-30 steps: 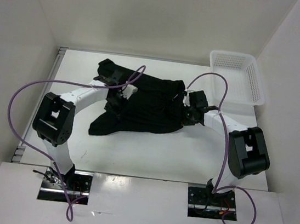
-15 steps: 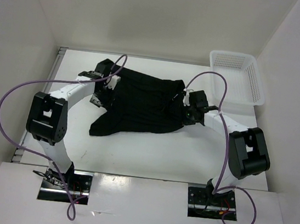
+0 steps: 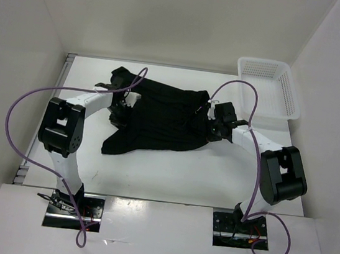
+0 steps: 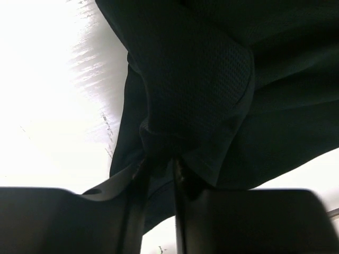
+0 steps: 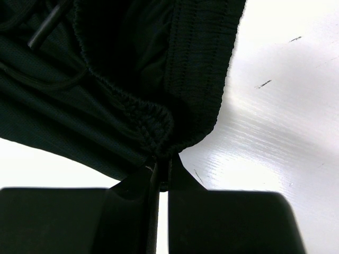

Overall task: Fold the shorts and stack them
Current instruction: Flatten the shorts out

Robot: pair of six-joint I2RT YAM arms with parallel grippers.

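Observation:
The black shorts [image 3: 165, 117] lie spread across the middle of the white table, waistband to the right and a leg trailing toward the front left. At the shorts' left side, my left gripper [image 3: 121, 113] has a bunched fold of mesh fabric [image 4: 201, 79] pinched between its narrowly parted jaws [image 4: 158, 161]. My right gripper [image 3: 210, 127] is shut on the ribbed waistband [image 5: 196, 63] at the right edge, its jaws [image 5: 161, 159] nearly touching. A drawstring [image 5: 45, 29] shows beside the waistband.
A white mesh basket [image 3: 269, 87] stands at the back right corner of the table [image 3: 169, 177]. White walls enclose the left, back and right sides. Purple cables loop above both arms.
My left gripper swung out to the shorts' left edge, came back a little and closed onto the fabric there. The right gripper has kept its hold and place.

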